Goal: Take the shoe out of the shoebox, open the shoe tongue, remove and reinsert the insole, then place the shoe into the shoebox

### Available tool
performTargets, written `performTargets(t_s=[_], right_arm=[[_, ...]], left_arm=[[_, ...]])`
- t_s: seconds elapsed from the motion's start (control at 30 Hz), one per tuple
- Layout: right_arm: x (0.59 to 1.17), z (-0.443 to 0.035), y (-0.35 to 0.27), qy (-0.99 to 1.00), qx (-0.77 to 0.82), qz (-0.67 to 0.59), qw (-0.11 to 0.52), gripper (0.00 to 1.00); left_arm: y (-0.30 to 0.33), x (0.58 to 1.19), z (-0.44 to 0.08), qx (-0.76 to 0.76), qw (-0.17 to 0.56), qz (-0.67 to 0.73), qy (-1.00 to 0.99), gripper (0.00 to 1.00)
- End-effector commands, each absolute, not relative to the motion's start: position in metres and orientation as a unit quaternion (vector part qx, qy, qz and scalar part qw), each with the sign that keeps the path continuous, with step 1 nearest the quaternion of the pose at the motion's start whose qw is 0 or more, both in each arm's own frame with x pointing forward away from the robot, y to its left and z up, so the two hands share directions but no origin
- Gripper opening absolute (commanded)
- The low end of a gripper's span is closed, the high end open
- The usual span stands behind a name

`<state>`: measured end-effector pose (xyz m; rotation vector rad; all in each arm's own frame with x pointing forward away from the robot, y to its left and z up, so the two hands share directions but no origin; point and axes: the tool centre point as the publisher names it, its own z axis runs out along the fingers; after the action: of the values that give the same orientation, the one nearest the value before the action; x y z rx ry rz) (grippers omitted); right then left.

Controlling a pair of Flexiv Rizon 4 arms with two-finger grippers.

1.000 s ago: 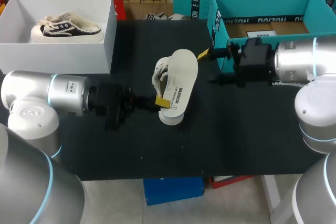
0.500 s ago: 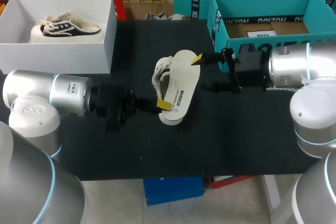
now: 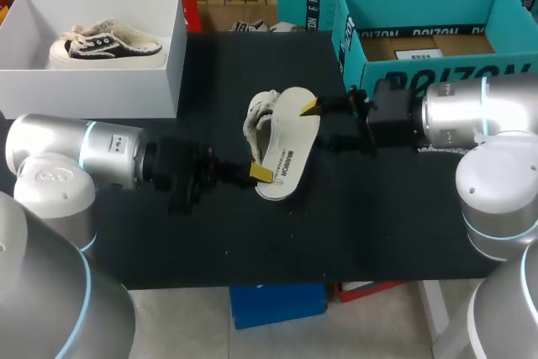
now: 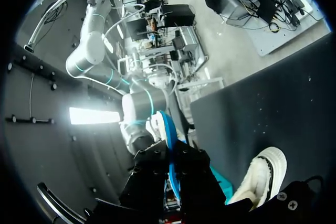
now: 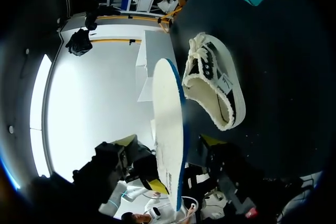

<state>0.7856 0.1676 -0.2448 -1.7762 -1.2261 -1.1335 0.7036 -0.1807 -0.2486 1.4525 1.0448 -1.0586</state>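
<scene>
A cream-and-black shoe [image 3: 259,119] stands upright mid-table, also seen in the left wrist view [image 4: 262,177] and the right wrist view [image 5: 215,82]. The white insole [image 3: 286,145] is held in the air above it. My left gripper [image 3: 261,172] is shut on the insole's near end; in its own view the blue-edged insole [image 4: 167,129] rises from between its fingers [image 4: 170,166]. My right gripper [image 3: 316,124] is open at the far end. Its yellow tips stand either side of the insole [image 5: 167,108] without touching, the gripper [image 5: 168,141] straddling it.
A white shoebox [image 3: 92,90] at the back left holds a second shoe [image 3: 105,44]. A teal box [image 3: 349,39] stands open at the back right, close behind my right arm. The black tabletop [image 3: 252,241] stretches toward the front edge.
My right gripper has moved left from beside the teal box to straddle the insole's far end. The left gripper kept hold of the insole, which shifted slightly.
</scene>
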Motion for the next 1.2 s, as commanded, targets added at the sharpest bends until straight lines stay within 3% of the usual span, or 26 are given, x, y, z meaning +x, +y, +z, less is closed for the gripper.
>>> performTargets(t_s=[0.03, 0.1, 0.2, 0.33, 0.57, 0.63, 0.67, 0.7, 1.2], right_arm=[[0.7891, -0.2441, 0.1773, -0.479, -0.684, -0.432, 0.34, 0.67], [0.7893, -0.2434, 0.1792, -0.482, -0.683, -0.431, 0.34, 0.67], [0.7892, -0.2416, 0.1827, -0.486, -0.681, -0.43, 0.339, 0.54], [0.7888, -0.2403, 0.1855, -0.49, -0.678, -0.43, 0.34, 0.56], [0.7875, -0.2423, 0.187, -0.492, -0.676, -0.428, 0.343, 0.44], [0.7873, -0.244, 0.1869, -0.491, -0.677, -0.426, 0.344, 0.3], [0.7873, -0.2447, 0.1867, -0.492, -0.679, -0.423, 0.344, 0.18], [0.7872, -0.2455, 0.1866, -0.492, -0.68, -0.422, 0.344, 0.0], [0.7874, -0.2464, 0.1865, -0.494, -0.679, -0.419, 0.347, 0.0]], left_arm=[[-0.1833, 0.7053, -0.2516, 0.602, 0.507, -0.438, 0.434, 0.0], [-0.1838, 0.7059, -0.2521, 0.602, 0.507, -0.438, 0.434, 0.0], [-0.1845, 0.7075, -0.2528, 0.601, 0.507, -0.438, 0.435, 0.0], [-0.1871, 0.709, -0.2519, 0.601, 0.509, -0.439, 0.433, 0.0], [-0.1913, 0.709, -0.2512, 0.604, 0.508, -0.439, 0.429, 0.0], [-0.1915, 0.7092, -0.2513, 0.604, 0.508, -0.439, 0.429, 0.0], [-0.1917, 0.7094, -0.2516, 0.604, 0.508, -0.439, 0.43, 0.0], [-0.1918, 0.7096, -0.2521, 0.603, 0.508, -0.439, 0.43, 0.0], [-0.1899, 0.7135, -0.2572, 0.59, 0.505, -0.444, 0.448, 0.0]])
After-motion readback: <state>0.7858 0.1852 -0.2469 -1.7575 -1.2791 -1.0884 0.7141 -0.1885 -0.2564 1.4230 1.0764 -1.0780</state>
